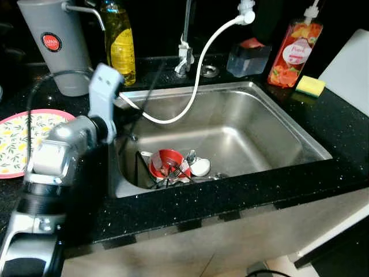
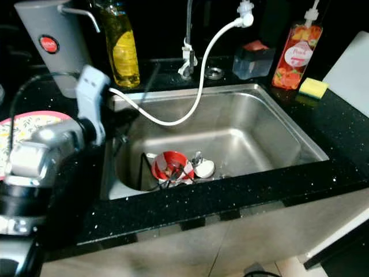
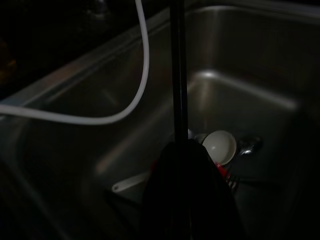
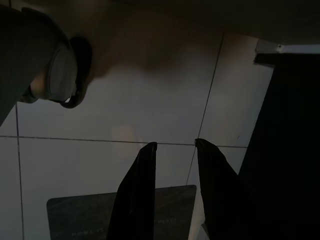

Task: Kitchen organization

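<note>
The grey canister [image 1: 55, 43] carries a red round "JAPAN" label; the orange soap bottle [image 1: 295, 52] reads "Peach". The left gripper [image 1: 135, 124] reaches over the sink's [image 1: 277, 124] left rim, its fingers' spread hard to tell (dark wrist view). Below lies a red bowl [image 1: 167, 161] with cutlery. The right gripper [image 4: 175, 145] hangs over floor tiles, fingers slightly parted, holding nothing.

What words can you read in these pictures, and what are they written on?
"JAPAN" on the round red badge of the grey container; the smaller print below it is too blurred.
"Peach" on the label of the orange soap bottle; its other print is too small.
Pale lettering on the dark mat on the floor, under the right claw: too dim to read.
Yellow dish soap bottle: no readable text.
</note>
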### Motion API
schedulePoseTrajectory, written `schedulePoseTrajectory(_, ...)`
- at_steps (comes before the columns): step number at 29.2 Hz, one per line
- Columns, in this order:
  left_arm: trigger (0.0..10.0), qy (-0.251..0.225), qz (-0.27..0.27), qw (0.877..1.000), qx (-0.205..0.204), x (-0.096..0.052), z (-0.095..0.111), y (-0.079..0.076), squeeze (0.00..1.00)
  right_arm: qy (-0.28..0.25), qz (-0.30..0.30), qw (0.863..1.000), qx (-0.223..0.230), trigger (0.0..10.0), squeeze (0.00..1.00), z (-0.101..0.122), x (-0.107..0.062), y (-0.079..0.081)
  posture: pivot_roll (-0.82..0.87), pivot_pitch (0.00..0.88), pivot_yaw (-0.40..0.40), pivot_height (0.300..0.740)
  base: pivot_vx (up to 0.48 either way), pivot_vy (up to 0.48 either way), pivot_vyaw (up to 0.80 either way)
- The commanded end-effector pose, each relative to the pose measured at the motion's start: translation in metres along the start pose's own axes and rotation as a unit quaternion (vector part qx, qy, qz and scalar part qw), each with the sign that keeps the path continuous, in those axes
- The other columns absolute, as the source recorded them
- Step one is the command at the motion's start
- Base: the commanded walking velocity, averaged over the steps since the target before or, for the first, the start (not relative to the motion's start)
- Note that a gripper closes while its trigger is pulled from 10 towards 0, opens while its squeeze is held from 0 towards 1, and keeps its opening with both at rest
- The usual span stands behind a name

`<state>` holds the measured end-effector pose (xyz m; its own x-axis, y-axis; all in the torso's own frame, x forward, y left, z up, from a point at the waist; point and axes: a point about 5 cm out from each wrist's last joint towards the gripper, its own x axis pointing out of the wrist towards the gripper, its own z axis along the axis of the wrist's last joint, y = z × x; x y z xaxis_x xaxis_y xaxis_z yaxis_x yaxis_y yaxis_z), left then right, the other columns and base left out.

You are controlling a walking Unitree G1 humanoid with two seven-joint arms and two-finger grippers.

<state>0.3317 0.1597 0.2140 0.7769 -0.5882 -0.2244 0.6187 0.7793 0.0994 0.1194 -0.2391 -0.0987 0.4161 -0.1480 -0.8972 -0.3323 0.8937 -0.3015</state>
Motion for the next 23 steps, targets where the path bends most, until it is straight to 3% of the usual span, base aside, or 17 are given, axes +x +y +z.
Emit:
schedulePoseTrajectory(1,10.0,-0.011,-0.003,1.0,0.018,0.002,0.004,-0.005,0.0,0.004,0.0,1.0,0.0,10.0,0.0,-0.003,0.0,-0.002,0.07,0.0,-0.043,0.74,0.0,0.0,0.0)
schedulePoseTrajectory(4,10.0,-0.016,-0.011,1.0,0.006,-0.001,0.006,-0.011,0.0,0.004,0.0,1.0,0.0,10.0,0.0,-0.003,0.0,-0.002,0.07,0.0,-0.043,0.74,0.0,0.0,0.0)
schedulePoseTrajectory(5,10.0,-0.036,-0.015,0.999,0.003,-0.004,0.012,-0.013,0.99,0.004,0.0,1.0,-0.001,10.0,0.0,-0.003,0.0,-0.003,0.07,0.0,-0.044,0.74,0.0,0.0,0.0)
schedulePoseTrajectory(6,10.0,-0.065,-0.023,0.998,-0.007,-0.006,0.019,-0.015,1.0,0.005,0.0,1.0,-0.001,10.0,0.0,-0.003,-0.001,-0.003,0.07,0.0,-0.043,0.74,0.0,0.0,0.0)
schedulePoseTrajectory(7,10.0,-0.132,-0.053,0.989,-0.037,-0.013,0.035,-0.019,1.0,0.005,0.0,1.0,-0.001,10.0,0.0,-0.003,-0.001,-0.004,0.07,0.0,-0.043,0.74,0.0,0.0,0.0)
schedulePoseTrajectory(8,10.0,-0.232,-0.088,0.966,-0.068,-0.029,0.059,-0.022,1.0,0.005,-0.001,1.0,-0.001,10.0,0.0,-0.004,-0.001,-0.004,0.06,0.0,-0.042,0.74,0.0,0.0,0.0)
schedulePoseTrajectory(10,10.0,-0.256,-0.092,0.96,-0.071,-0.034,0.064,-0.022,1.0,0.005,-0.001,1.0,-0.001,10.0,0.0,-0.004,-0.001,-0.005,0.06,0.0,-0.042,0.74,0.0,0.0,0.0)
schedulePoseTrajectory(11,10.0,-0.27,-0.077,0.957,-0.066,-0.036,0.068,-0.019,0.0,0.005,-0.001,1.0,-0.001,10.0,0.0,-0.004,-0.001,-0.005,0.07,0.0,-0.044,0.74,0.0,0.0,0.0)
schedulePoseTrajectory(18,10.0,-0.267,0.012,0.964,0.005,-0.036,0.066,-0.003,0.0,0.007,0.0,1.0,-0.001,10.0,0.0,-0.006,-0.001,-0.002,0.07,0.0,-0.047,0.74,0.0,0.0,0.0)
schedulePoseTrajectory(20,10.0,-0.243,0.044,0.969,0.022,-0.034,0.061,0.003,0.0,0.007,0.001,1.0,-0.001,10.0,0.0,-0.006,-0.001,0.0,0.07,0.0,-0.047,0.74,0.0,0.0,0.0)
schedulePoseTrajectory(22,10.0,-0.141,0.136,0.979,0.058,-0.025,0.042,0.023,0.0,0.007,0.002,1.0,-0.001,10.0,0.0,-0.006,-0.001,0.001,0.07,0.0,-0.047,0.74,0.0,0.0,0.0)
schedulePoseTrajectory(23,10.0,-0.141,0.136,0.979,0.058,-0.025,0.042,0.023,0.0,0.007,0.002,1.0,-0.001,10.0,0.0,-0.006,-0.001,0.001,0.07,0.0,-0.047,0.74,0.0,0.0,0.0)
